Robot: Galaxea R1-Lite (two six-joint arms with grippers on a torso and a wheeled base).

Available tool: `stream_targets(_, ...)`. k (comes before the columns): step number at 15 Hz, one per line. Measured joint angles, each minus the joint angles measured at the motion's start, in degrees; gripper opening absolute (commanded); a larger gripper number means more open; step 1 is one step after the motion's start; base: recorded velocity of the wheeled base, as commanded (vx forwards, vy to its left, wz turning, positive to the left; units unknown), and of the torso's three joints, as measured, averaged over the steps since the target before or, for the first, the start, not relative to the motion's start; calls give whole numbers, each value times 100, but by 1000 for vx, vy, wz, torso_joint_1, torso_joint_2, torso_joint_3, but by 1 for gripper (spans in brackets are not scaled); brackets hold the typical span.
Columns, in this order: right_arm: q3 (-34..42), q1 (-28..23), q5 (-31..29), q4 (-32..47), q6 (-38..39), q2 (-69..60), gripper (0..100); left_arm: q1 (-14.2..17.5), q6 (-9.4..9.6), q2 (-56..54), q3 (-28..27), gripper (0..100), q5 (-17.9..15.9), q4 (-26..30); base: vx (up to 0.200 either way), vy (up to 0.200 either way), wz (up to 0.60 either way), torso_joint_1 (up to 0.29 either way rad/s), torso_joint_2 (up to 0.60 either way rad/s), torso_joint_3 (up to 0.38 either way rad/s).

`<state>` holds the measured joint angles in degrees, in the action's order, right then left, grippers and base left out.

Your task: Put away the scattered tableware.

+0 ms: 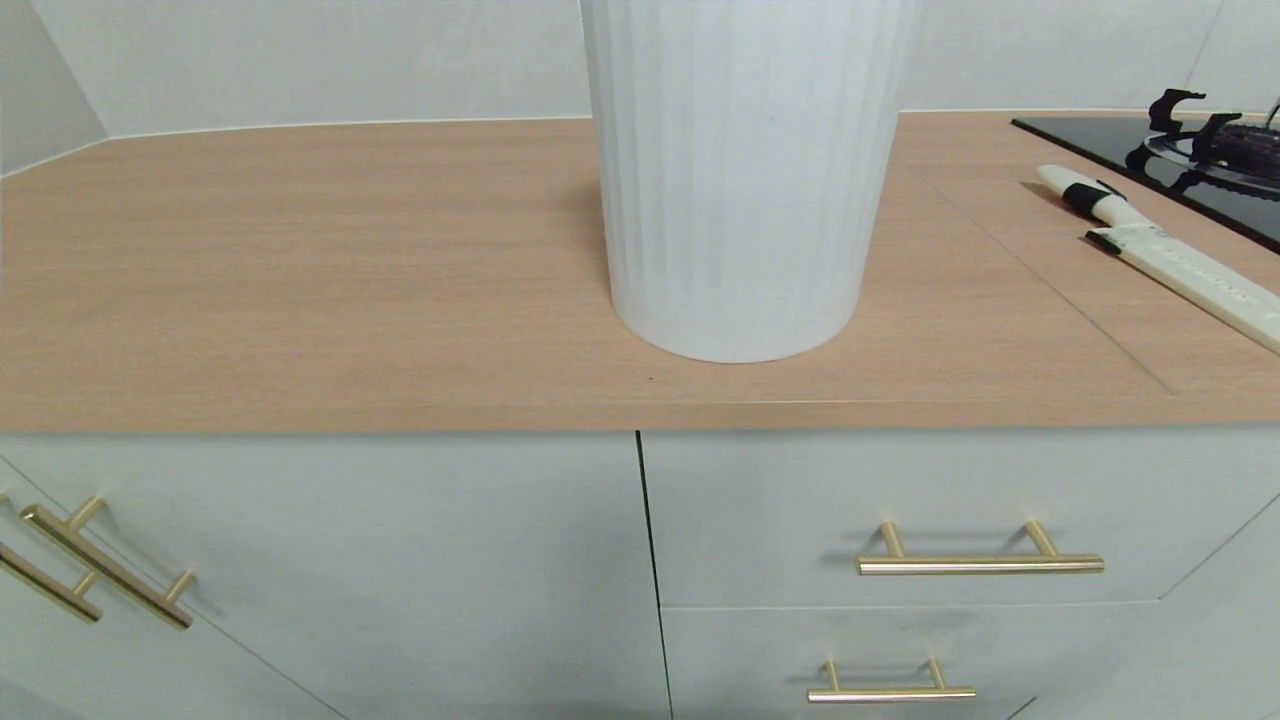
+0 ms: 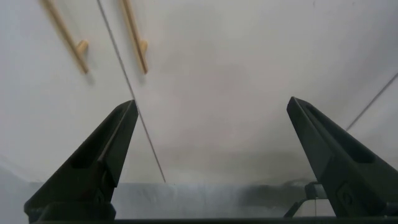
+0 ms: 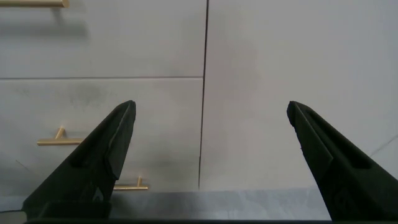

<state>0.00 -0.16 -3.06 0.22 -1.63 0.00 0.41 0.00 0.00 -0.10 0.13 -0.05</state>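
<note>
Ribbed white plastic container (image 1: 740, 200) stands upright on the wooden table (image 1: 300, 280), contents hidden; a cream-handled white knife (image 1: 1160, 250) lies well apart. Left gripper (image 2: 211, 101) and right gripper (image 3: 211, 104) hang with fingers apart, empty.

**Both grippers wide open and empty**

My left gripper (image 2: 211, 101) has its jaws spread wide. The two dark, tapering fingers (image 2: 93, 168) stand well apart at the tips, with nothing gripped between them. My right gripper (image 3: 211, 104) is in the same pose, its fingers (image 3: 333, 168) parted just as far and the gap between them empty. Both wrists sit low, beneath the front edge of the desk (image 1: 300, 400), pointing in towards it. The left wrist is about level, and the right one sits square.
</note>
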Motion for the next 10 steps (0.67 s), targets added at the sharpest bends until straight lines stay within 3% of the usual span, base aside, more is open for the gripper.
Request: stream_targets(10, 0, 0, -2, 0, -4, 0, 100, 0, 0, 0, 0, 100, 2, 0, 0, 0, 0, 13, -31, -19)
